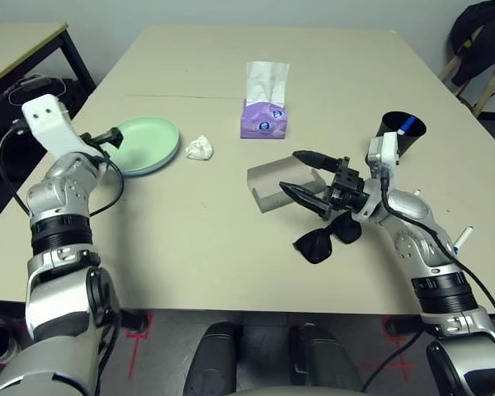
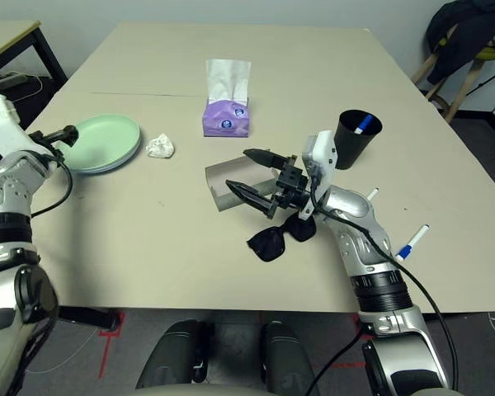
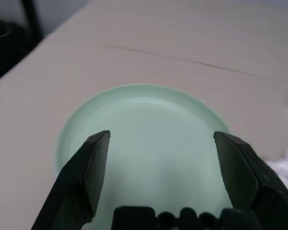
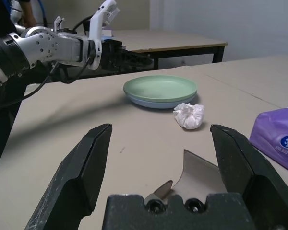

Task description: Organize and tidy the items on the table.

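Two plates stacked at left centre of the head view: green plate (image 1: 146, 142) on top, blue plate (image 4: 153, 101) beneath, only its rim peeking out. Stiff, light, probably smooth and a bit slippery; best pinched at the rim. Just right of them, one crumpled tissue (image 1: 200, 148), soft and nearly weightless, easy to pinch anywhere. Centre right, one grey glasses case (image 1: 282, 185) lying open, rigid, best taken across its narrow sides. Just below it, one pair of black sunglasses (image 1: 327, 237), fragile at the hinges and lenses; safest taken by the bridge or a folded arm. Upper right, one black cup (image 1: 402, 134) standing upright with a blue-capped marker (image 1: 405, 124) inside; two more markers lying at the right edge of the bench (image 1: 190, 247), one (image 2: 415, 242) blue-capped, one (image 2: 371, 194) partly hidden behind the arm. Thin, round, likely to roll. One purple tissue box (image 1: 265, 114) at upper centre, a white sheet sticking up.

Left claw (image 3: 161, 158) spread wide, empty, hovering at the near rim of the green plate. Right claw (image 1: 301, 174) also spread wide, empty, poised over the glasses case with the sunglasses under the wrist.
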You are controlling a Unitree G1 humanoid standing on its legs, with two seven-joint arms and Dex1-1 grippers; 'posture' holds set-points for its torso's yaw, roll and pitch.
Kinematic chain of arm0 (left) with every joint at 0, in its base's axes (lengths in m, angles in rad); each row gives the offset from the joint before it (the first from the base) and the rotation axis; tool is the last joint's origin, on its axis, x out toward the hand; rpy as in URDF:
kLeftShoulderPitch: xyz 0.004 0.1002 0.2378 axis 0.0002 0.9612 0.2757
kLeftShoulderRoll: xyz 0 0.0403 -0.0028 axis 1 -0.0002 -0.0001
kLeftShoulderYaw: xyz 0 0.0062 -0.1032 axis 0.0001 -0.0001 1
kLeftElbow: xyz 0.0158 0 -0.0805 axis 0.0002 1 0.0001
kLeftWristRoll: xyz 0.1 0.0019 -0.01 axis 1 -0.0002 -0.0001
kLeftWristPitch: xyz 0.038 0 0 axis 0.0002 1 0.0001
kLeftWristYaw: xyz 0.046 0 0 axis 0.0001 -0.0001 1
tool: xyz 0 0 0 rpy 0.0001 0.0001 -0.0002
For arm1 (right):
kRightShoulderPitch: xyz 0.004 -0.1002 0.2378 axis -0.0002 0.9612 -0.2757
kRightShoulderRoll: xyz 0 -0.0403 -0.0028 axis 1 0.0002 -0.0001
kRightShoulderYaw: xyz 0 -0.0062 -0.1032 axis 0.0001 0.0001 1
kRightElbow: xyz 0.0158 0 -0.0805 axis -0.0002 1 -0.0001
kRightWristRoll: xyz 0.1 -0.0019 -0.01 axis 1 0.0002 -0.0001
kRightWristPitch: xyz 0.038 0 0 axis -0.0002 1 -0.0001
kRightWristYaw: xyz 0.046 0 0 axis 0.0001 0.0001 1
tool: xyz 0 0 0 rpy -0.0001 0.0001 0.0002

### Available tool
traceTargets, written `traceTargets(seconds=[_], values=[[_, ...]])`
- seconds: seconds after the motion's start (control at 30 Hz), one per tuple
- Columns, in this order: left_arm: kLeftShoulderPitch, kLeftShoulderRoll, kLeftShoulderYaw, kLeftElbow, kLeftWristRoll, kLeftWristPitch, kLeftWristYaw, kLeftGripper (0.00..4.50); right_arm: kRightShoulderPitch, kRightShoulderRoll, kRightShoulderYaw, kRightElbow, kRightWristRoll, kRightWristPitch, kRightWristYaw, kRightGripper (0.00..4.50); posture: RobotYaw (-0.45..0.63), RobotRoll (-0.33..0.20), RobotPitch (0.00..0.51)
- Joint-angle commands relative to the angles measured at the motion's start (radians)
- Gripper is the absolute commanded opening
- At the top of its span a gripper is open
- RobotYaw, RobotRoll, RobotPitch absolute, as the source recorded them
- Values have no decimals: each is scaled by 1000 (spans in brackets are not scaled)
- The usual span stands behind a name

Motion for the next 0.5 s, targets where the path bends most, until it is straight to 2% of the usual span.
traceTargets(seconds=[0.03, 0.23, 0.5], values=[[-2, 20, -51, 21, 14, -24, -120, 4471, -2, -5, -5, 2, 11, 3, 4, 4500, 139, 0, 110], [-87, 36, -191, 172, 104, -133, -335, 4471, -1, -9, -3, -6, 13, 10, 0, 4500, 125, 0, 112], [-252, -25, -278, 444, 227, -318, -380, 4471, 9, -22, 1, -2, -41, 66, -104, 4500, 101, 0, 111]])
